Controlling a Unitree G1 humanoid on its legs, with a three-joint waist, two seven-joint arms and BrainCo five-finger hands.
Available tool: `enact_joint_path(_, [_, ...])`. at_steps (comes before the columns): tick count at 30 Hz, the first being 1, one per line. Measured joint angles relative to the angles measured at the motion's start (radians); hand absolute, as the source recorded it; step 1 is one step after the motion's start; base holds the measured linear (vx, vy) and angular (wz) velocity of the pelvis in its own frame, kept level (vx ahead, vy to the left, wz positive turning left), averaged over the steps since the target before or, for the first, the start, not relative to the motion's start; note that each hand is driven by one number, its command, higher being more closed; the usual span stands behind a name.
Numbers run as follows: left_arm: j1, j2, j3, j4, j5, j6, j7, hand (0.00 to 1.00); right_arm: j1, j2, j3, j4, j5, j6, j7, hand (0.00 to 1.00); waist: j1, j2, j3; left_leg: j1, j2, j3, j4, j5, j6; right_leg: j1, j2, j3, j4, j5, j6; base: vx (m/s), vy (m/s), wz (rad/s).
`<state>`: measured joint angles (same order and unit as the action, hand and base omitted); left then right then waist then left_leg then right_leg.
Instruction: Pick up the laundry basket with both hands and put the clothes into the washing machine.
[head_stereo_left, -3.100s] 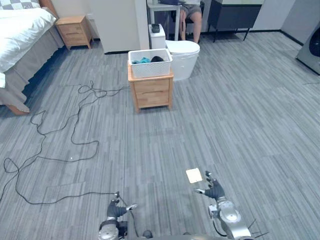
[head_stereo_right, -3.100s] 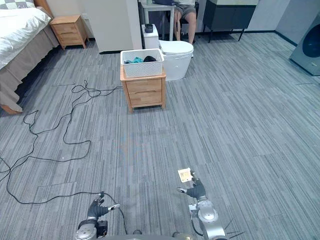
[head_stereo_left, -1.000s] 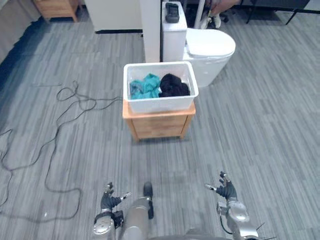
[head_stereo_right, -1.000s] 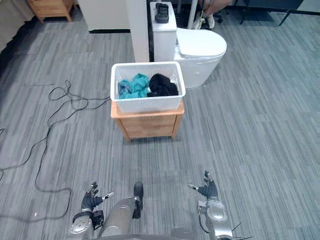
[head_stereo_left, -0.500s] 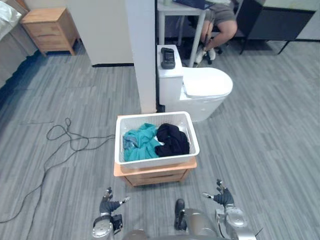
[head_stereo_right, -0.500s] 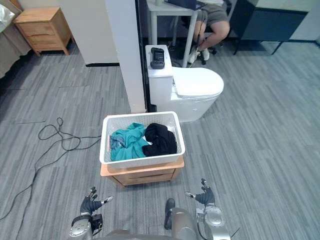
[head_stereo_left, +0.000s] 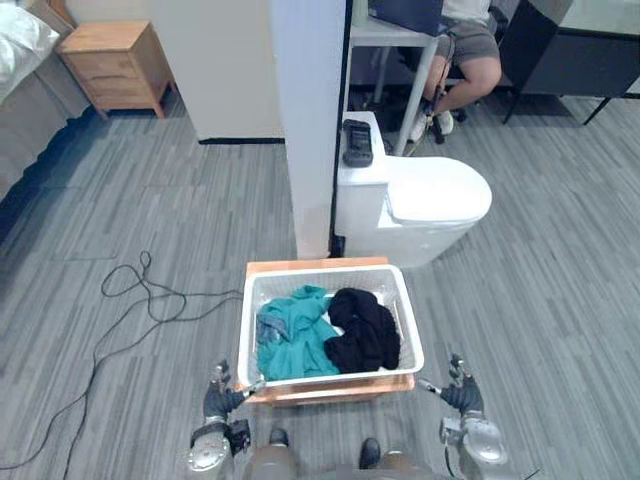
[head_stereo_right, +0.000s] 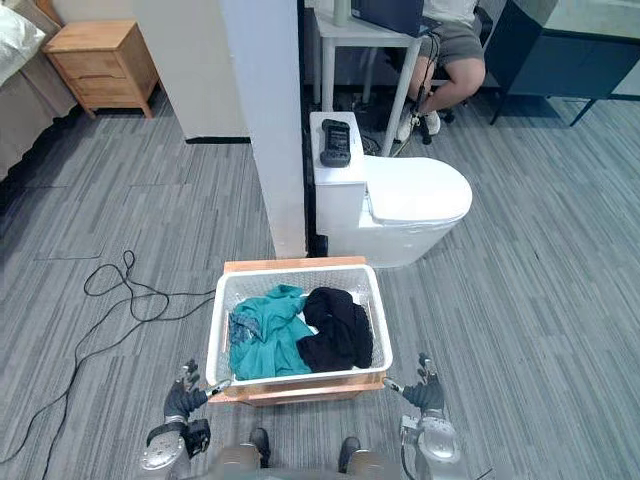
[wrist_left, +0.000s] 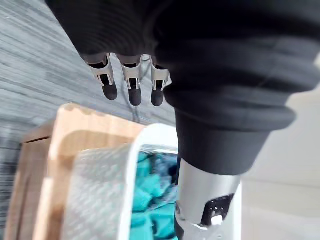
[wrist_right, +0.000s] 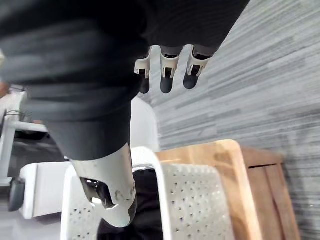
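Note:
A white perforated laundry basket sits on a small wooden nightstand just in front of me. Inside lie a teal garment and a black garment. My left hand hangs open off the basket's near left corner, its thumb reaching toward the rim. My right hand is open off the near right corner, apart from the basket. In the left wrist view the basket's rim and the nightstand top lie past the straight fingers. The right wrist view shows the basket wall beyond the fingers.
A white toilet with a black remote on its tank stands behind the basket, beside a white pillar. A person sits at a desk farther back. A second nightstand and a bed corner are at far left.
The camera has come closer: the basket and nightstand now sit directly between my hands, which stay open at either near corner.

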<state>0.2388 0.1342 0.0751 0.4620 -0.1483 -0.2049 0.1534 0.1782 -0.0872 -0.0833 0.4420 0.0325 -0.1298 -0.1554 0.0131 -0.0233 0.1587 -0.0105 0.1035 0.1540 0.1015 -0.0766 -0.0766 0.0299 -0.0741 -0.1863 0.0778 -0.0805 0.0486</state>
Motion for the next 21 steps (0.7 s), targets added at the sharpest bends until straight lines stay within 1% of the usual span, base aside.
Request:
enact_joint_path(3, [0.003,0.011,0.016,0.0,-0.01,0.0,0.0,0.0,-0.02,-0.015,0.0,-0.002,-0.01,-0.001,-0.004,0.0,0.001,0.001,-0.003,0.017,0.0,0.01,-0.019,0.001,0.0,0.001,0.003,0.01,-0.011,0.002,0.002,0.01,0.003,-0.12])
enact_joint_path(8, [-0.007,0.022,0.015,0.005,0.007,0.004,0.001,0.0,-0.041,-0.054,0.002,0.006,-0.023,0.001,-0.004,0.0,-0.001,0.013,-0.013,0.024,-0.002,0.021,-0.039,0.002,0.0,0.001,0.007,0.023,-0.03,0.008,0.004,0.03,-0.001,-0.08])
enact_joint_path(10, [-0.029,0.039,0.014,0.03,0.037,0.01,0.002,0.0,-0.078,-0.063,0.008,0.038,-0.024,0.002,-0.003,0.0,-0.003,0.013,-0.014,0.026,-0.003,0.027,-0.052,0.008,0.005,-0.001,0.009,0.027,-0.04,0.016,0.004,0.02,0.005,-0.09])
enact_joint_path(13, [-0.104,0.055,0.0,0.094,0.076,0.028,0.007,0.0,-0.189,-0.093,0.051,0.144,-0.024,0.01,-0.007,0.0,-0.001,0.016,-0.011,0.014,-0.006,0.048,-0.069,0.019,0.01,-0.019,0.01,0.049,-0.057,0.04,0.001,-0.01,0.022,-0.2])
enact_joint_path(15, [-0.187,0.056,-0.025,0.148,0.084,0.035,0.027,0.0,-0.288,-0.102,0.066,0.192,-0.025,0.02,-0.017,0.0,-0.002,0.03,0.011,-0.023,-0.013,0.056,-0.067,0.033,0.023,-0.057,0.003,0.056,-0.062,0.065,0.0,-0.07,0.046,-0.13])
enact_joint_path(16, [-0.212,0.055,-0.031,0.16,0.085,0.035,0.031,0.0,-0.317,-0.104,0.068,0.204,-0.025,0.022,-0.018,0.0,-0.002,0.032,0.026,-0.033,-0.016,0.058,-0.066,0.037,0.026,-0.069,0.0,0.058,-0.061,0.07,0.001,-0.12,0.055,-0.12])
enact_joint_path(17, [-0.263,0.055,-0.039,0.182,0.085,0.036,0.043,0.0,-0.38,-0.107,0.081,0.231,-0.025,0.024,-0.018,0.0,-0.002,0.037,0.057,-0.06,-0.018,0.064,-0.06,0.046,0.031,-0.099,-0.002,0.063,-0.059,0.087,0.0,-0.15,0.054,-0.17])
enact_joint_path(18, [-0.306,0.055,-0.041,0.201,0.084,0.037,0.057,0.0,-0.439,-0.106,0.1,0.253,-0.026,0.027,-0.02,0.0,-0.001,0.036,0.081,-0.097,-0.019,0.072,-0.047,0.051,0.037,-0.136,-0.004,0.075,-0.054,0.098,0.002,-0.17,0.048,-0.18])
enact_joint_path(19, [-0.327,0.055,-0.045,0.211,0.084,0.04,0.065,0.0,-0.461,-0.105,0.108,0.258,-0.026,0.027,-0.02,0.0,-0.001,0.036,0.095,-0.112,-0.019,0.073,-0.039,0.053,0.039,-0.151,-0.006,0.078,-0.047,0.1,0.004,-0.2,0.039,-0.12])
enact_joint_path(21, [-0.39,0.053,-0.047,0.258,0.084,0.045,0.074,0.0,-0.536,-0.099,0.125,0.295,-0.032,0.031,-0.021,0.0,-0.001,0.035,0.145,-0.151,-0.018,0.074,-0.006,0.053,0.04,-0.192,-0.01,0.082,-0.017,0.102,0.007,-0.18,0.021,-0.04])
